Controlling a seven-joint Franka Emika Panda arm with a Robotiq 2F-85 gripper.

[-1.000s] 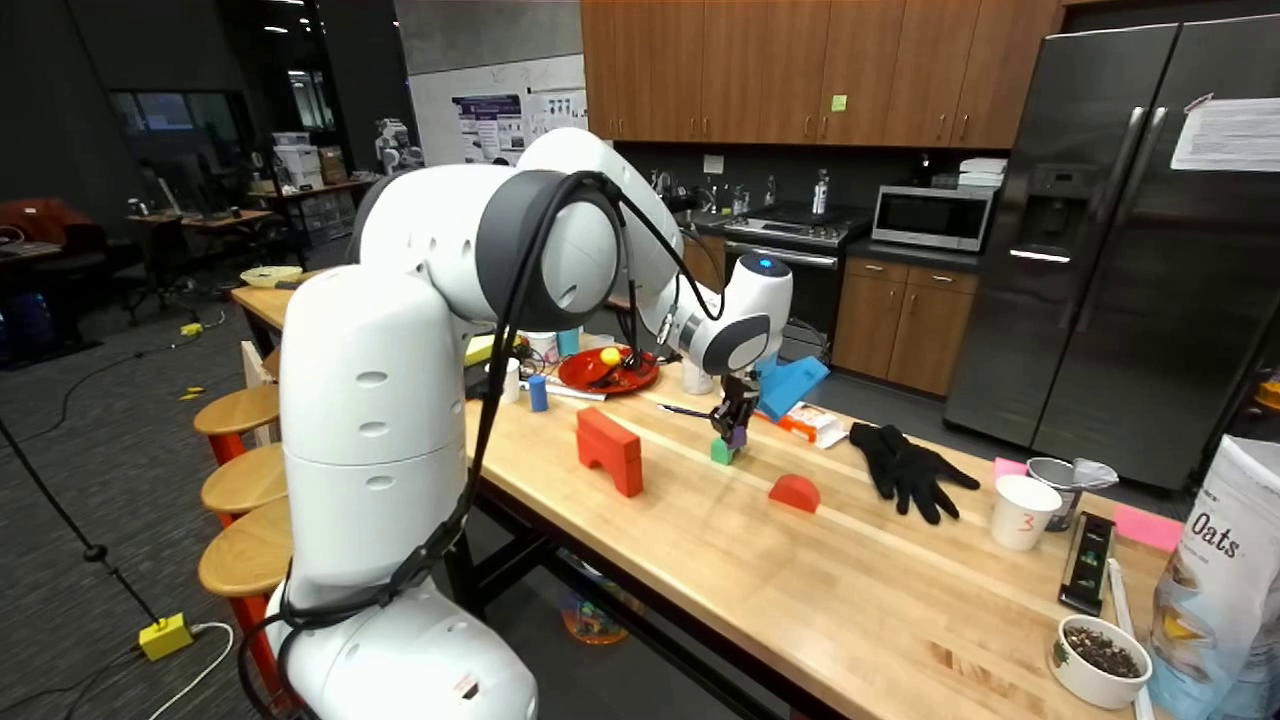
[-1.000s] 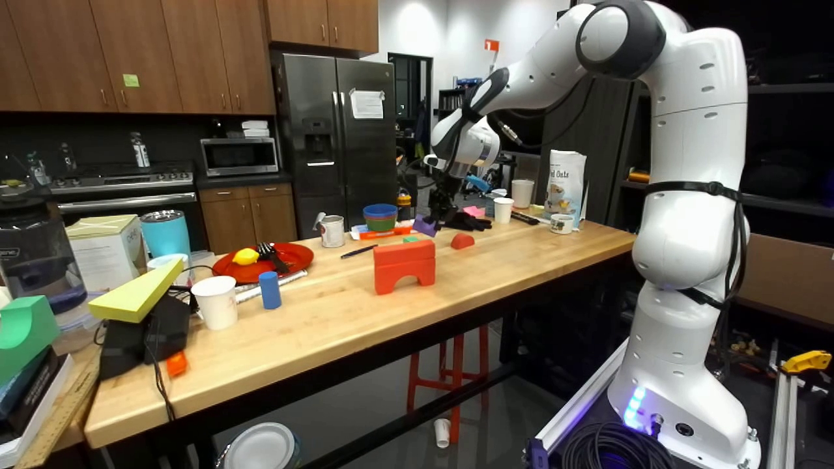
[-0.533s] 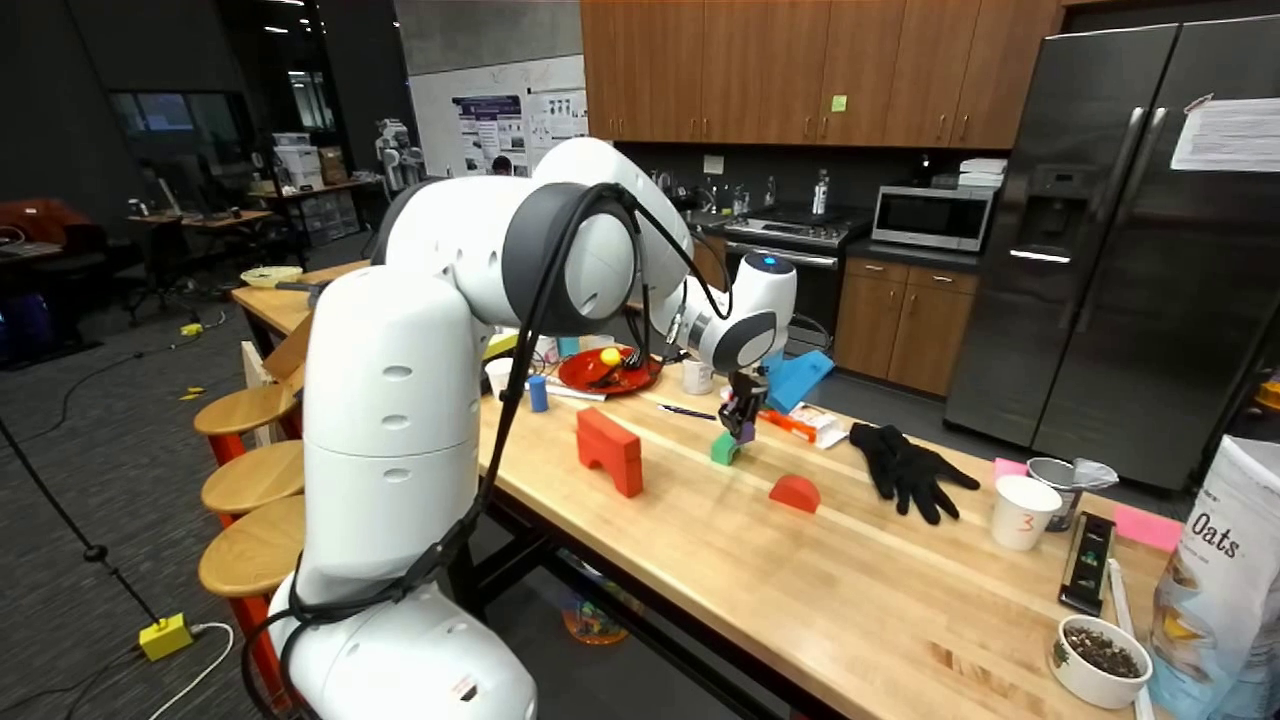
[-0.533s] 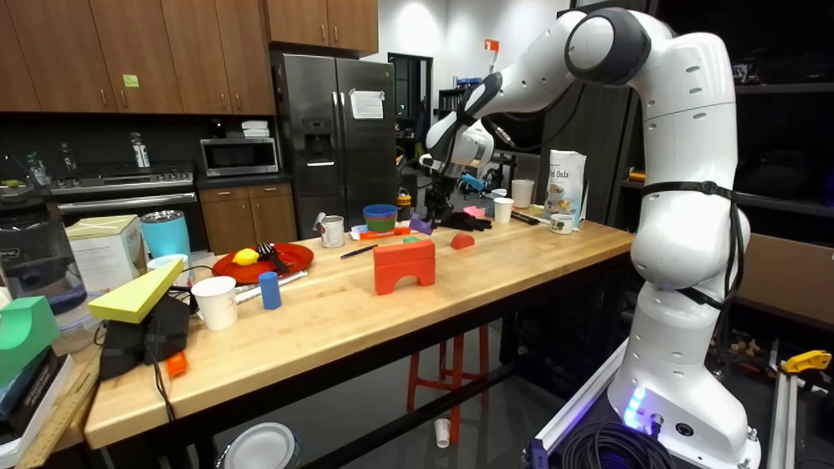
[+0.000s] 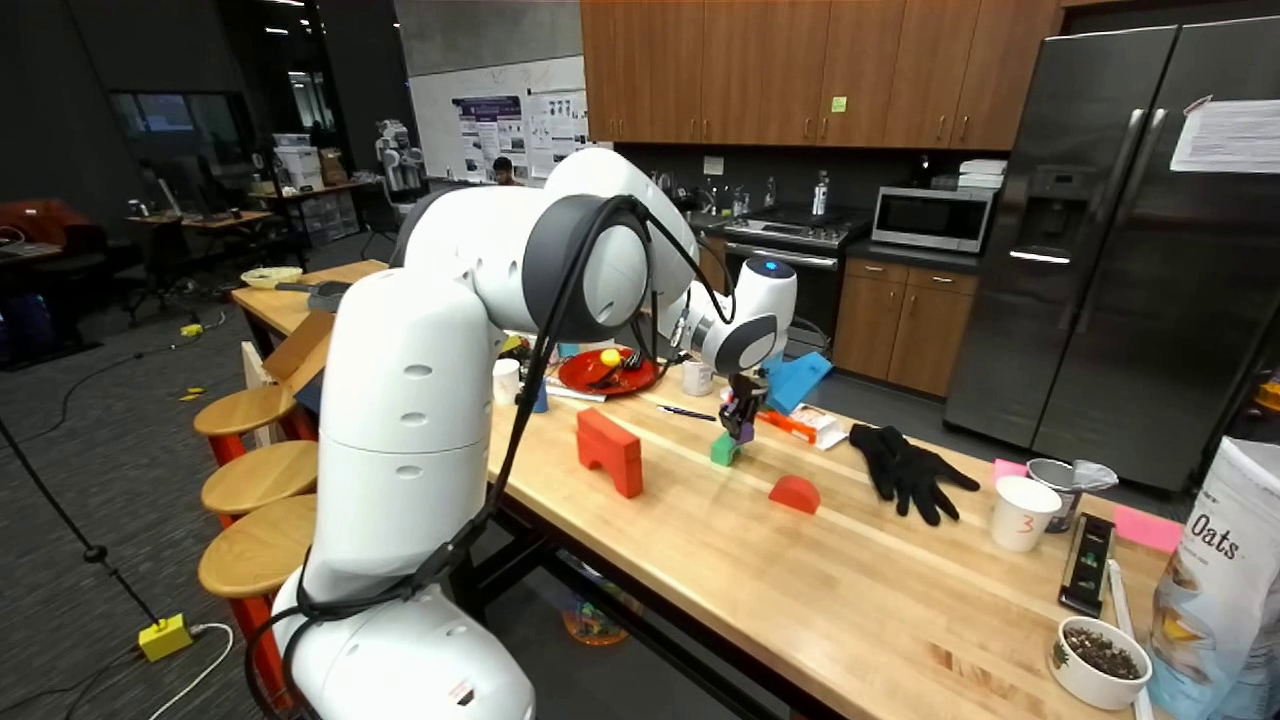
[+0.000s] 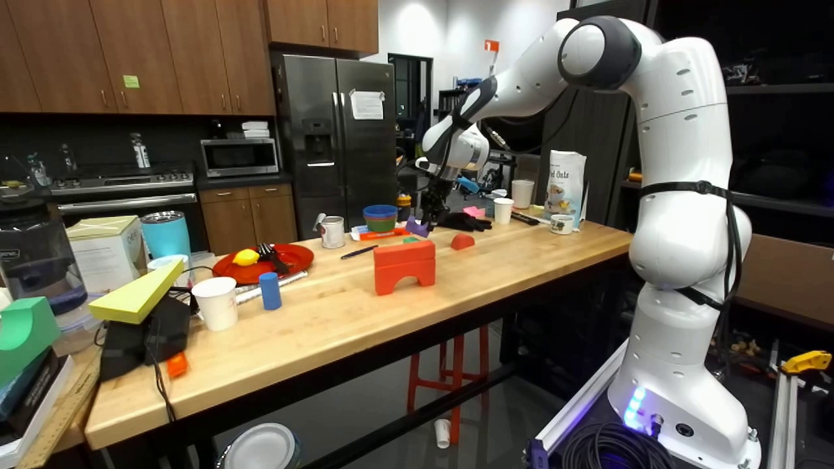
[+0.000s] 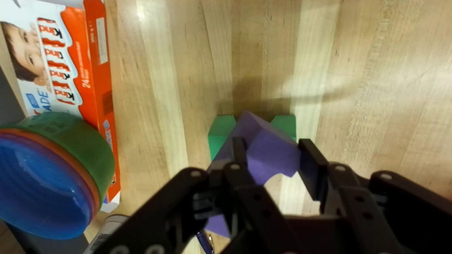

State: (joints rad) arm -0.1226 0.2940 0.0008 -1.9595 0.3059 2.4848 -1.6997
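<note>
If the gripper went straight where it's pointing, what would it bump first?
Likely the green block, below the purple block the gripper holds; I can't tell if the blocks touch.

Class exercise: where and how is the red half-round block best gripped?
From above, probably, once the hand is free of the purple arched block: pinch the red half-round block by its flat face and back. It stands straight edge down, so its curved rim slopes away.

From here, in an exterior view: lemon on plate, cylinder before plate; slab on arch, right of plate; half-disc behind-right of arch, gloves behind half-disc. Wrist view: held block partly over lower block.
</note>
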